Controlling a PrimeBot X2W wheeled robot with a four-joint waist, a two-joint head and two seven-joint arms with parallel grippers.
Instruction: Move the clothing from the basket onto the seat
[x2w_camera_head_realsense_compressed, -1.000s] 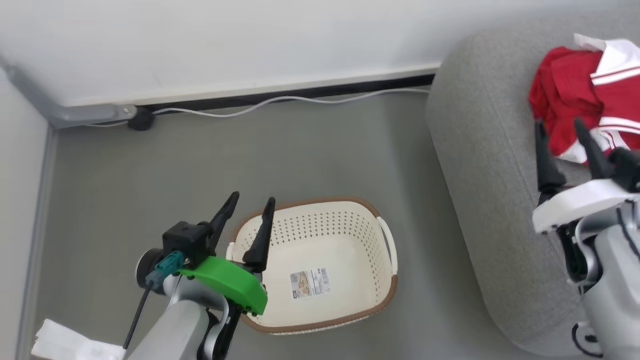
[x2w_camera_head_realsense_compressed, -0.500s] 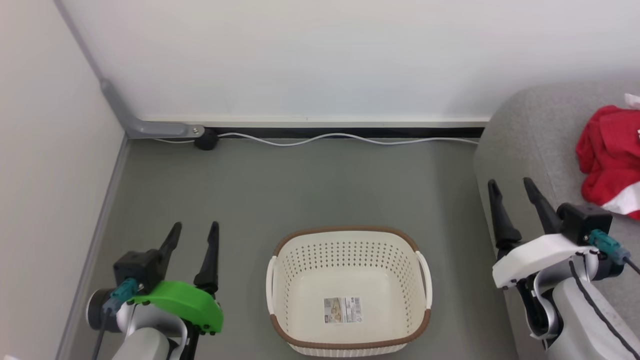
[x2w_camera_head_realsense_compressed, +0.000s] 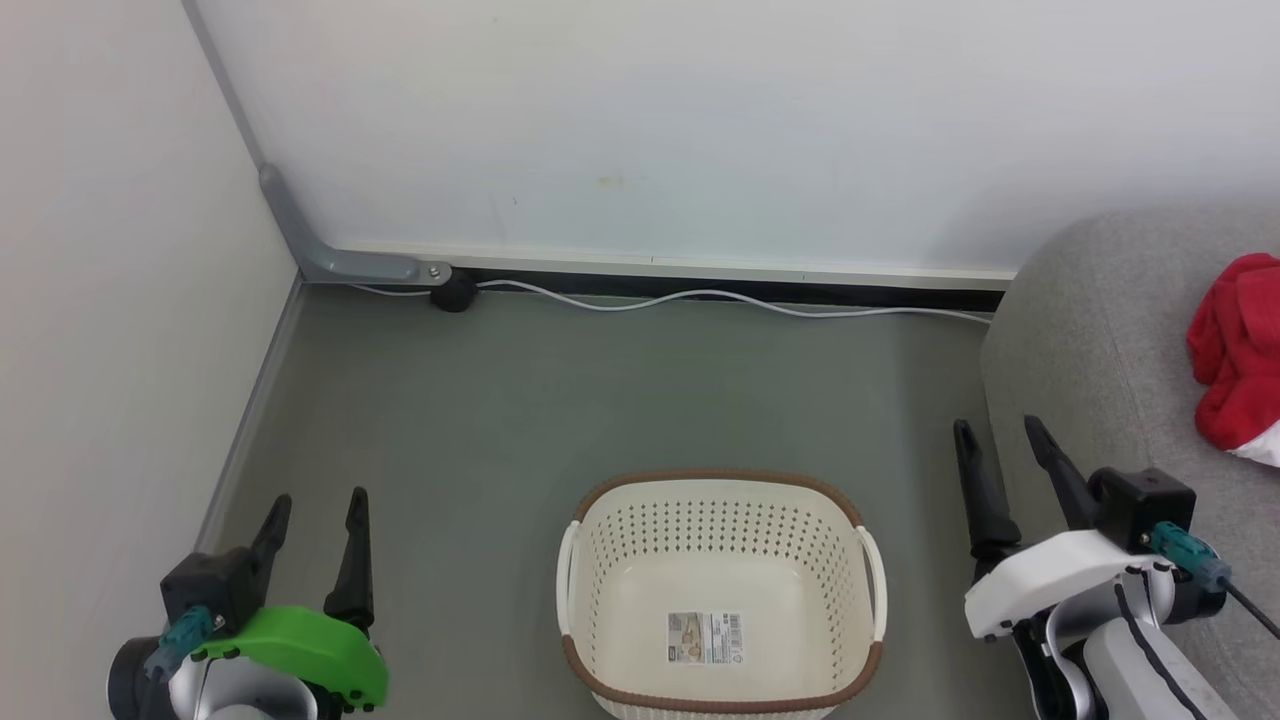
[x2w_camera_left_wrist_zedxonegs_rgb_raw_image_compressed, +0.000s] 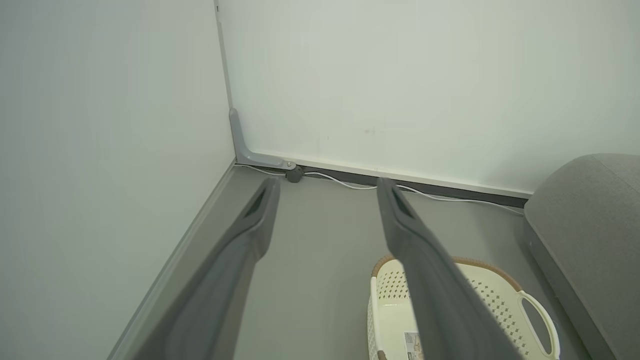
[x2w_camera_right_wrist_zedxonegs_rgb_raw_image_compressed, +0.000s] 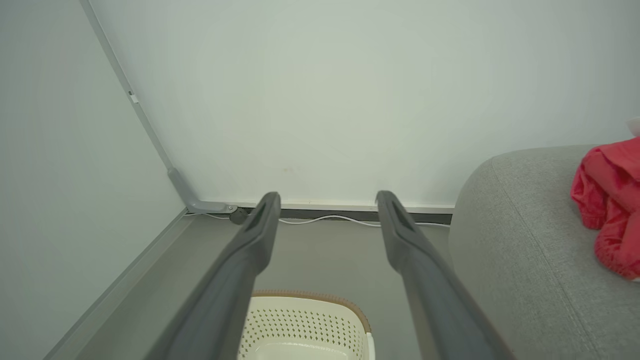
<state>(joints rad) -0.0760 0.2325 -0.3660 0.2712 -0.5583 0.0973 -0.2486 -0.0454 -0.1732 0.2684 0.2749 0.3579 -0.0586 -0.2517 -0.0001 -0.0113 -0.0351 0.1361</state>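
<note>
clothing (x2w_camera_head_realsense_compressed: 1236, 355) cut by right edge | basket (x2w_camera_head_realsense_compressed: 720, 477) clipped at bottom edge | label (x2w_camera_head_realsense_compressed: 706, 637) print unreadable

Soft, even light fills the room; shadows on the floor (x2w_camera_head_realsense_compressed: 600, 400) are faint. Near the wrist cameras the fingers (x2w_camera_left_wrist_zedxonegs_rgb_raw_image_compressed: 240, 270) look soft and unfocused.

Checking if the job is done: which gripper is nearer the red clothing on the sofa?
Right. The right gripper hovers at the edge of the sofa, just left of the clothing; the left gripper is across the floor, beyond the basket.
</note>
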